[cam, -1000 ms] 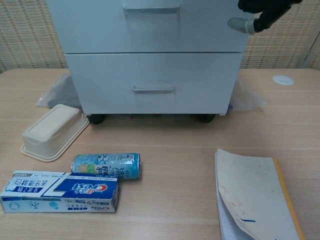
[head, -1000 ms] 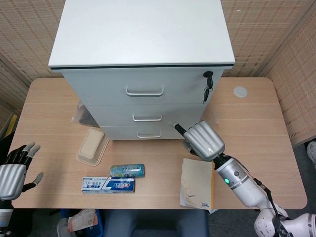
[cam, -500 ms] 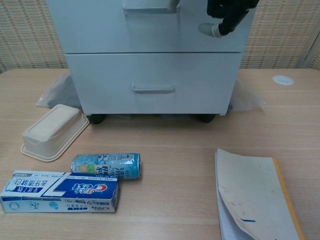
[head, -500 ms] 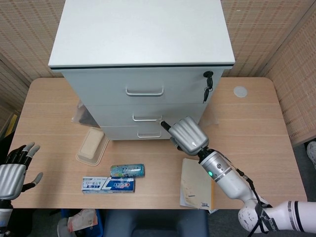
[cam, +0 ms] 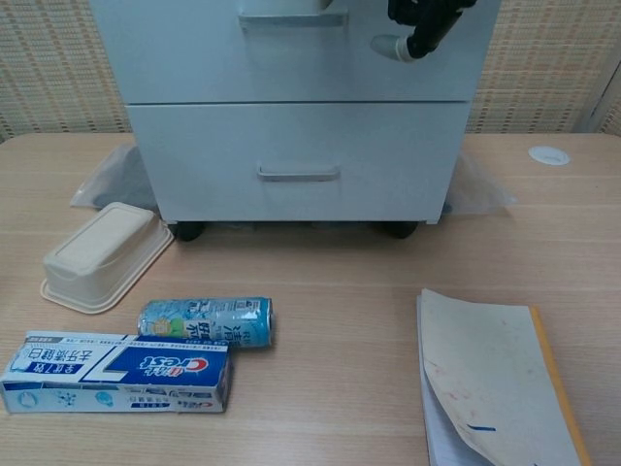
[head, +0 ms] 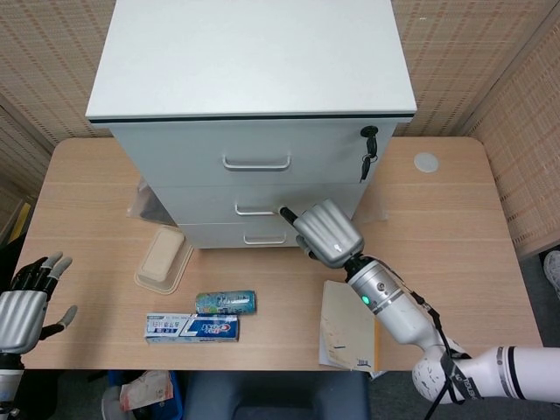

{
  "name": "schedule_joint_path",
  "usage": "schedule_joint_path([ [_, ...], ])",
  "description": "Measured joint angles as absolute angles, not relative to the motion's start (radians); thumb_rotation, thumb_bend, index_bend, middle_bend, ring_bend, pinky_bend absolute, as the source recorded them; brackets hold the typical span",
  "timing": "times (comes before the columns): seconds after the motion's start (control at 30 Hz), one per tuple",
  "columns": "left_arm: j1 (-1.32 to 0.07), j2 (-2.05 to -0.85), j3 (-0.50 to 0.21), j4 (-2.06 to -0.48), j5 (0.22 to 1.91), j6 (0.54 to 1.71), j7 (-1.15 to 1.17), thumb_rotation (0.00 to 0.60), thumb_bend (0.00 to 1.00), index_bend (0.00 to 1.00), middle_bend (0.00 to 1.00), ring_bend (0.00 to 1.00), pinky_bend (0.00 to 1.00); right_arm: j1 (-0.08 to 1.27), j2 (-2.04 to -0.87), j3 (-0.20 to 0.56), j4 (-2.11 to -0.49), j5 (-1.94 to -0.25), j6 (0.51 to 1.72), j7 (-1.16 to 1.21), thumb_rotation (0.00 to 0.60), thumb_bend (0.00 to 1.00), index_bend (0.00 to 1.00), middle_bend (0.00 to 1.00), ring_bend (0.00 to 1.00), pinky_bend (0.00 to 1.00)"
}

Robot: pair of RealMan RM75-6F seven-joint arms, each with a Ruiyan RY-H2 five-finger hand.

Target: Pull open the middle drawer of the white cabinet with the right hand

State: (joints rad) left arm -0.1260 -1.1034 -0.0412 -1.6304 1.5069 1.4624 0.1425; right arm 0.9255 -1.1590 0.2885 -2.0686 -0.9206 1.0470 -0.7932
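The white cabinet (head: pixel 254 79) stands at the back of the table with its drawers closed. Its middle drawer (head: pixel 210 203) carries a silver handle (head: pixel 260 210), seen in the chest view at the top edge as the handle (cam: pixel 291 17). My right hand (head: pixel 325 232) hovers in front of that drawer, just right of the handle, one fingertip (head: pixel 284 213) reaching the handle's right end. In the chest view the right hand (cam: pixel 425 19) has a fingertip at the handle and holds nothing. My left hand (head: pixel 24 302) hovers at the table's front left edge, fingers spread and empty.
A beige lidded box (head: pixel 162 257), a drink can (head: pixel 226 303) and a toothpaste carton (head: pixel 192 328) lie front left. A notebook (head: pixel 350 325) lies under my right forearm. Keys (head: pixel 368 150) hang from the top drawer's lock. A white disc (head: pixel 425 162) sits back right.
My right hand has moved left across the cabinet front, from beyond the drawers' right side to beside the middle handle's right end. The left hand has stayed still.
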Motion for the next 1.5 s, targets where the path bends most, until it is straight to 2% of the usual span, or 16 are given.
schedule_joint_path([
  [0.37, -0.121, -1.104, -0.038, -1.63, 1.504, 1.467, 0.141, 0.6, 0.26, 0.12, 0.11, 0.1, 0.14, 0.957, -1.168, 0.253, -2.067, -0.899, 1.058, -0.801, 0.6, 0.41, 0.2, 0.93, 0.95, 0.85],
  [1.5, -0.13, -1.106, -0.04, -1.632, 1.497, 1.453, 0.15, 0.6, 0.26, 0.12, 0.11, 0.1, 0.14, 0.905, -1.114, 0.143, -2.209, -1.029, 1.17, -0.87, 0.6, 0.41, 0.2, 0.93, 0.95, 0.85],
])
